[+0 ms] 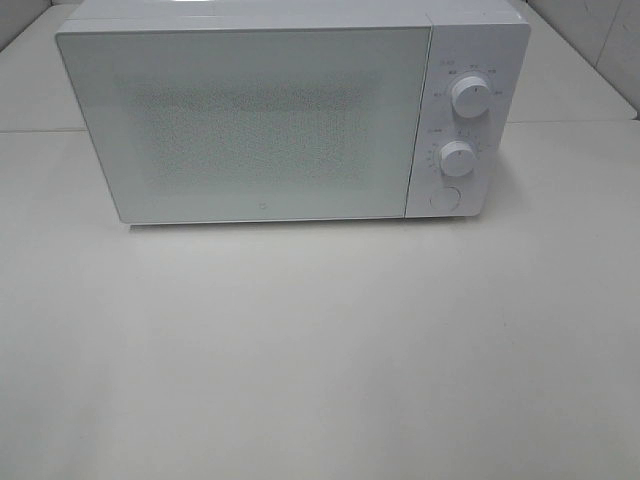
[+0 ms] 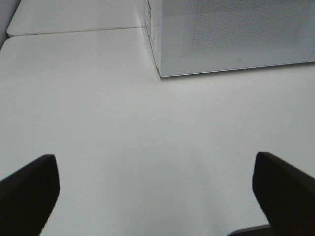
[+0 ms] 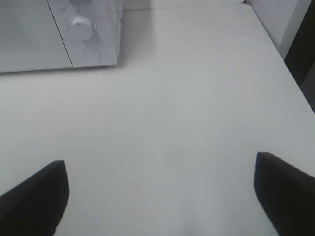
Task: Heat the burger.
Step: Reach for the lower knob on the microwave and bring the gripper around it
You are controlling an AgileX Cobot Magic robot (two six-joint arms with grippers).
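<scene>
The burger is out of view in every frame. A white microwave [image 1: 270, 115] stands at the back of the white table [image 1: 320, 350] with its door shut. Neither arm shows in the exterior high view. In the left wrist view my left gripper [image 2: 157, 196] hangs open over bare table, its dark fingertips [image 2: 29, 189] far apart, with the microwave's front left corner [image 2: 157, 69] ahead. In the right wrist view my right gripper [image 3: 160, 196] is open too, nothing between its fingers [image 3: 283, 191], and the microwave's control panel [image 3: 86, 37] lies ahead.
The microwave panel carries two round knobs [image 1: 468, 96] [image 1: 457, 157] and a round button [image 1: 444, 197]. A seam [image 2: 74, 30] joins this table to another behind it. The table's right edge [image 3: 283, 59] drops off beside a wall.
</scene>
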